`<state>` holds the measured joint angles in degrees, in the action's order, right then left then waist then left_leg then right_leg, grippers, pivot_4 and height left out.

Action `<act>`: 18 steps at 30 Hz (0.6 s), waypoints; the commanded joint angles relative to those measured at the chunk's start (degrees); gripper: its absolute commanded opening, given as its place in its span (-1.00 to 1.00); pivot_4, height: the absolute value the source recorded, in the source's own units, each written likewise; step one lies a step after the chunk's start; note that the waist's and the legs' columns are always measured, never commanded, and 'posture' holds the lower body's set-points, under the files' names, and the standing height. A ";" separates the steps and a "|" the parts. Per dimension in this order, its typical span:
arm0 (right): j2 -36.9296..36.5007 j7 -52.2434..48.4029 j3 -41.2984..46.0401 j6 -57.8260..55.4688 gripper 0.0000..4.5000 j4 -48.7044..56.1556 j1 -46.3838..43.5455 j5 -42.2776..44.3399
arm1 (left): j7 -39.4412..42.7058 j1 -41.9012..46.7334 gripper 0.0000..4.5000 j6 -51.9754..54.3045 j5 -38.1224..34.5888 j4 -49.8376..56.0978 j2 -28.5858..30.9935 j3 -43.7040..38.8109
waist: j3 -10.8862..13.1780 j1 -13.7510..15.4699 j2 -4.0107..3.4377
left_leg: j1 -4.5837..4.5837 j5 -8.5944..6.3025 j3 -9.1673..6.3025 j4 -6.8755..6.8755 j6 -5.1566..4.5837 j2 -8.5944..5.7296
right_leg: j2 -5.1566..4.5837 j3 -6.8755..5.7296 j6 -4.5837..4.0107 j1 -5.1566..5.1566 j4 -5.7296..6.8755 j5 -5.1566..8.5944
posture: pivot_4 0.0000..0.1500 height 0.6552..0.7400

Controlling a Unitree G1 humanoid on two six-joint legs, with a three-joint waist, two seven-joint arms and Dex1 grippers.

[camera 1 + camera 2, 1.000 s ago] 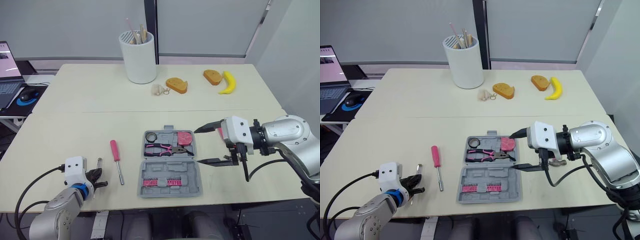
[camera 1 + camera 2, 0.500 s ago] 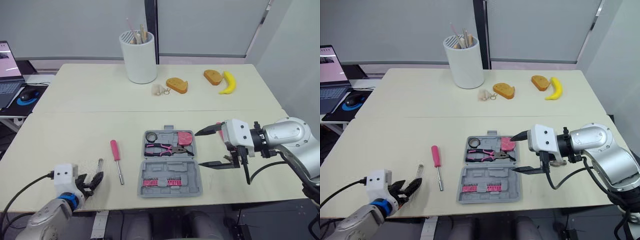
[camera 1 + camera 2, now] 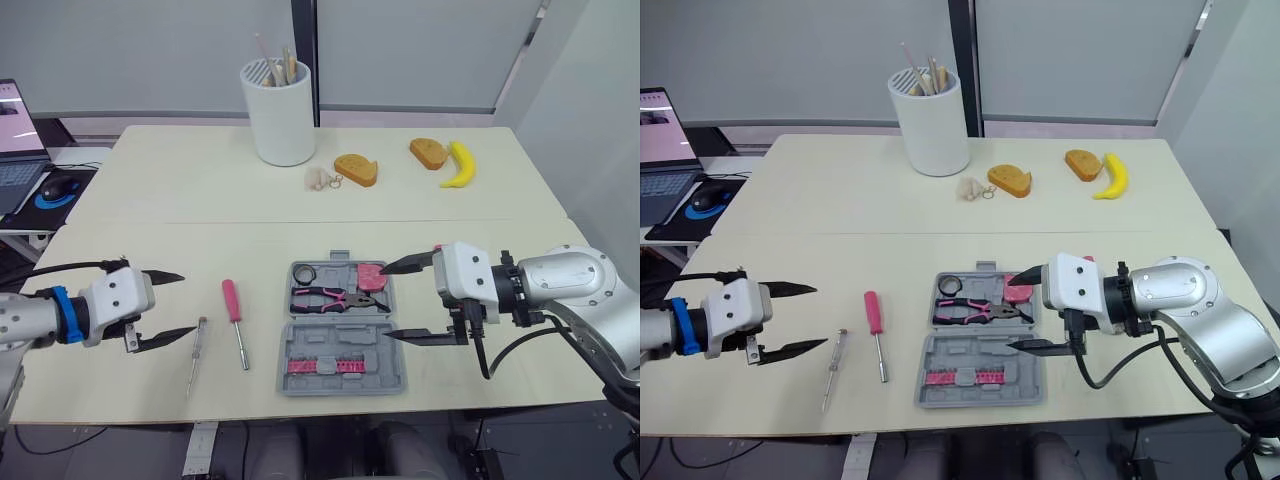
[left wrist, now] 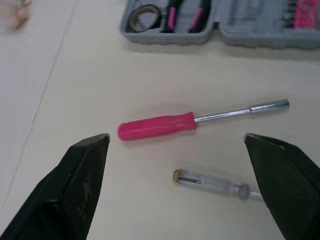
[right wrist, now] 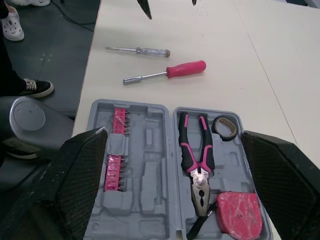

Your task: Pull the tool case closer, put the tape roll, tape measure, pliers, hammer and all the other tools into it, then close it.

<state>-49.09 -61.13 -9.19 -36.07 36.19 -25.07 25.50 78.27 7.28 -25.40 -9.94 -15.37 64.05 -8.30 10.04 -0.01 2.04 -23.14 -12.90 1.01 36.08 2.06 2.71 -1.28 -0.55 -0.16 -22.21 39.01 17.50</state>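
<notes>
A grey tool case lay open at lower centre of the left eye view. Its rear half held a tape roll, pink-handled pliers and a pink tape measure. Its front half held pink bits.

To its left on the table lay a pink screwdriver and, further left, a clear-handled tester.

The right gripper hovered at the case's right edge, fingers spread wide, the upper tip overlapping the tape measure. The left gripper sat at lower left, also spread wide and empty.

Further back were a white utensil cup, two bread pieces, a banana and a small object too small to identify. A laptop was cut off at the left edge.
</notes>
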 commanded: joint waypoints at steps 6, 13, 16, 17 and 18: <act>1.39 3.94 -0.64 -2.74 1.00 4.84 1.12 1.38 | 14.23 23.21 0.98 -42.40 9.12 -28.54 2.14 24.92 | 0.01 -0.21 -0.01 | -0.24 -0.01 0.29 0.01 -0.01 0.03 | 0.23 -0.05 0.02 -0.17 0.01 0.00 | 1.00 1.00; 2.00 5.57 -0.81 -4.12 1.00 6.60 1.81 2.03 | 10.53 35.80 0.98 -58.21 22.59 -44.92 -3.69 36.02 | -0.01 -0.19 0.01 | -0.27 0.00 0.33 0.14 -0.02 0.00 | 0.30 -0.14 0.16 -0.17 0.06 -0.07 | 1.00 1.00; 1.99 5.85 -0.86 -4.62 1.00 6.98 1.62 2.29 | 2.77 37.98 0.98 -60.31 32.75 -48.34 -6.89 37.46 | -0.01 -0.20 0.02 | -0.27 0.00 0.37 0.25 -0.02 0.00 | 0.39 -0.12 0.28 -0.14 0.06 -0.14 | 1.00 1.00; 1.87 5.75 -0.81 -4.66 1.00 7.01 1.56 2.35 | -0.35 38.25 0.98 -60.49 36.10 -48.72 -7.55 37.76 | -0.01 -0.21 0.02 | -0.28 0.00 0.39 0.29 -0.02 0.00 | 0.38 -0.10 0.33 -0.12 0.06 -0.17 | 1.00 1.00; 1.77 5.67 -0.78 -4.67 1.00 7.04 1.52 2.39 | -3.33 38.55 0.98 -60.56 39.06 -48.95 -7.83 38.11 | 0.00 -0.28 0.03 | -0.29 0.00 0.42 0.32 -0.02 0.00 | 0.37 -0.09 0.38 -0.12 0.05 -0.19 | 1.00 1.00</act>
<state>-47.03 -55.73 -10.81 -40.82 41.38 -23.09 27.16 79.82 44.66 -85.04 23.60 -63.40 55.80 29.29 10.04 -0.29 2.07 -23.44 -12.90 1.45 36.45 2.03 2.72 -0.92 -0.62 0.26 -22.34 39.05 17.28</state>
